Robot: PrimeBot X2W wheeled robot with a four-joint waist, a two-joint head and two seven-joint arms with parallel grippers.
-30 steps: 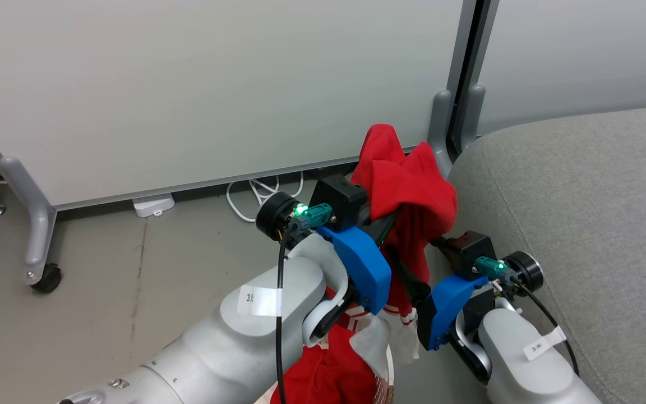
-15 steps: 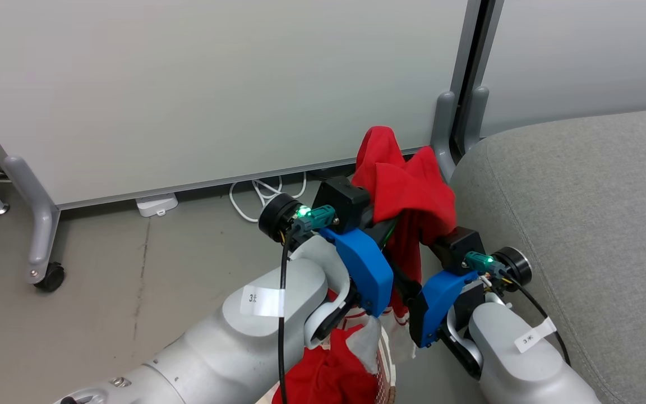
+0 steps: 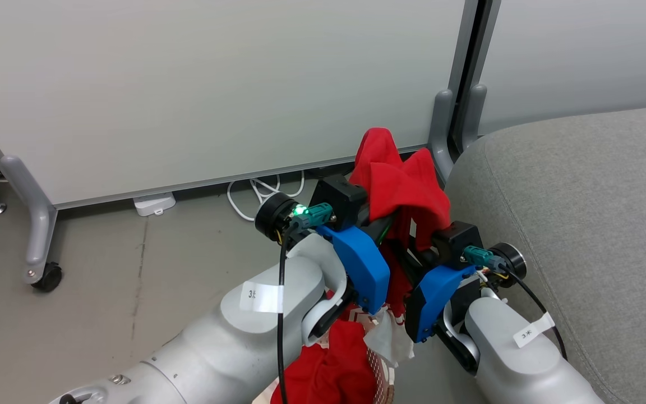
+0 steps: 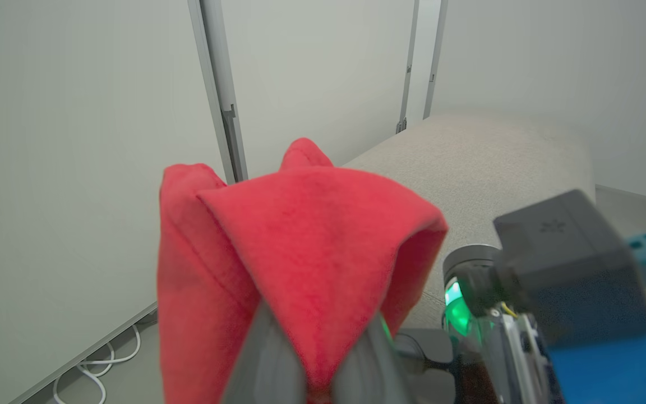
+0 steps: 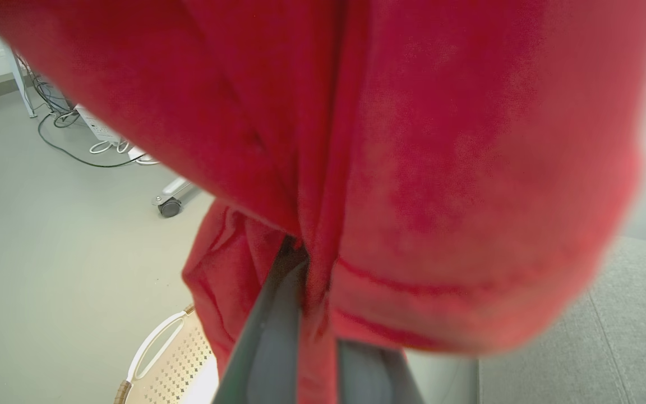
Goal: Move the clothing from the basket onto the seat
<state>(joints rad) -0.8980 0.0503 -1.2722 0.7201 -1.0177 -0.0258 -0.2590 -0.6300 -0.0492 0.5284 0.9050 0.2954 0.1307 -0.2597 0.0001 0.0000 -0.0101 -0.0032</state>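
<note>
Two tools, the left tool (image 4: 314, 367) and the right tool (image 5: 317, 350), each pinched one soft bright red fabric garment (image 3: 407, 185), held up just beside the rounded edge of the large light grey upholstered seat (image 3: 581, 213); bare grey floor (image 3: 104, 280) lay open to that seat's left.

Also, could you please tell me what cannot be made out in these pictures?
Basket: cut off by the right wrist view's bottom edge; inside unseen there.
Left gripper and right gripper: fingertips buried in the red garment.
Seat: mostly covered by blurred cloth in the right wrist view.
</note>
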